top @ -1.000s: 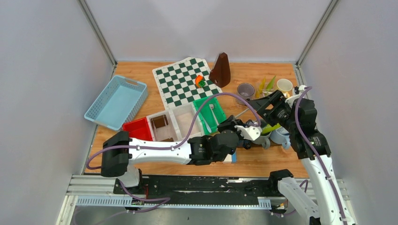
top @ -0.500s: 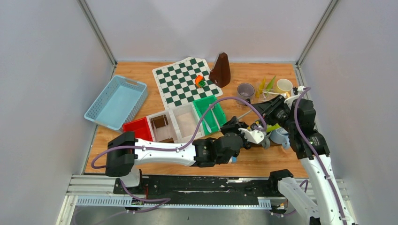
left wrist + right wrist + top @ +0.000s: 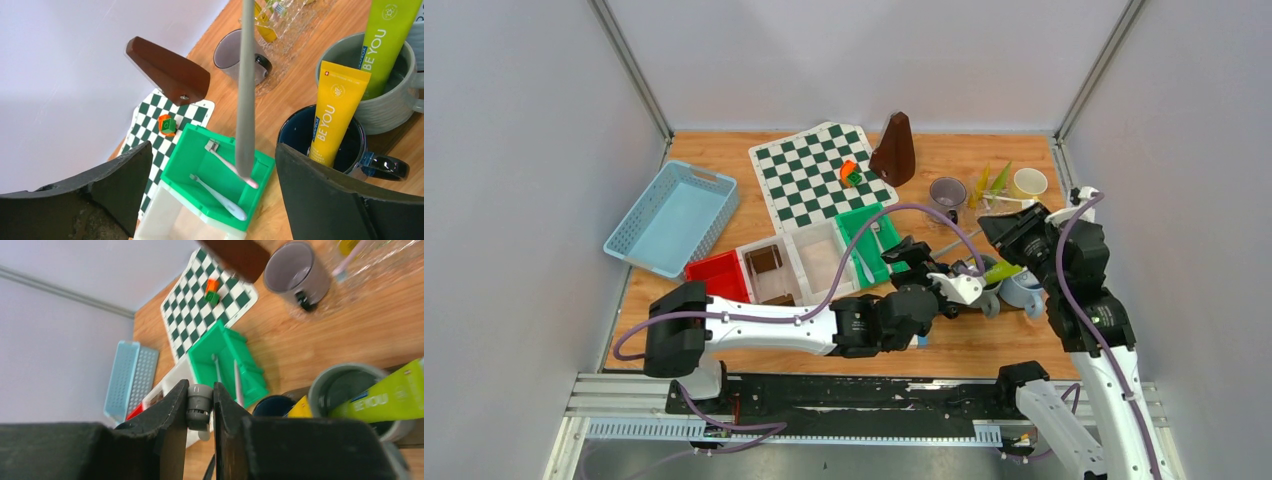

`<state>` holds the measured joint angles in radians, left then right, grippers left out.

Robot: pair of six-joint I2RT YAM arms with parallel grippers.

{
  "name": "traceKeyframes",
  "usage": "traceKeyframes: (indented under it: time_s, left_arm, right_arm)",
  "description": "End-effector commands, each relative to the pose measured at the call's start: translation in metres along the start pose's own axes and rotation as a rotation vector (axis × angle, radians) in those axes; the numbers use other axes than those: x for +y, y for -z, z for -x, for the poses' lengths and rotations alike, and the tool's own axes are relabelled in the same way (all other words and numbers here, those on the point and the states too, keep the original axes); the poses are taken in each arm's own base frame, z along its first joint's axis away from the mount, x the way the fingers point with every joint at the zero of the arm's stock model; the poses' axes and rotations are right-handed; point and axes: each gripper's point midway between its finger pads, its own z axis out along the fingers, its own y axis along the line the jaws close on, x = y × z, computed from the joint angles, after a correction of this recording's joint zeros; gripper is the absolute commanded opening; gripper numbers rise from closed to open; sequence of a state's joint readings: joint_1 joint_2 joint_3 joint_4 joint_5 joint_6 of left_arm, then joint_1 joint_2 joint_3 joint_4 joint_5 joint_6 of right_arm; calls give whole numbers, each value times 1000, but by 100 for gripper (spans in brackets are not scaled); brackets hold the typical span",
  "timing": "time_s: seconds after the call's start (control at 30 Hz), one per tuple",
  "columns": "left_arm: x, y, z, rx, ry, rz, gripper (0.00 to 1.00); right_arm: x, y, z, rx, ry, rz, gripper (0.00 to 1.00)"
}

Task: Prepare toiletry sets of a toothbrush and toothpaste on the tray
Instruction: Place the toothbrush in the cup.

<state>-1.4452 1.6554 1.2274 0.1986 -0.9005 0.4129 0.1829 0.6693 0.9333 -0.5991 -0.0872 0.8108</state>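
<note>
Showing R claw (image 3: pixel 201 392) pinching toothbrush (image 3: pixel 199 409): R wrist cam only.

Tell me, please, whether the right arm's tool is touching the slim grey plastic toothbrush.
Touching. In the right wrist view the right tool clamps the head end of the slim grey plastic toothbrush, both fingers pressed against it.

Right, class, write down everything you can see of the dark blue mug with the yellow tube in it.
The glossy dark blue mug, ceramic by its look, stands upright, its looped handle pointing right in the left wrist view. A yellow plastic tube lettered BE YOU leans inside, flat end up, rising well above the rim. No toothbrush shows in it. A grey-green mug holding a lime green tube stands close behind; contact cannot be told.
</note>
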Motion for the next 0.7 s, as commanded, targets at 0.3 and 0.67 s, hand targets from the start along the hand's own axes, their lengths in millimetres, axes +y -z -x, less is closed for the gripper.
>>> traceKeyframes:
  time_s: [0.3, 0.67]
  left_arm:
    - [31, 23, -11, 9, 377, -56, 100]
    - [49, 21, -63, 163, 628, -41, 100]
  right_arm:
    - [-39, 57, 103, -505, 256, -314, 0]
    - [-75, 57, 91, -509, 286, -426, 0]
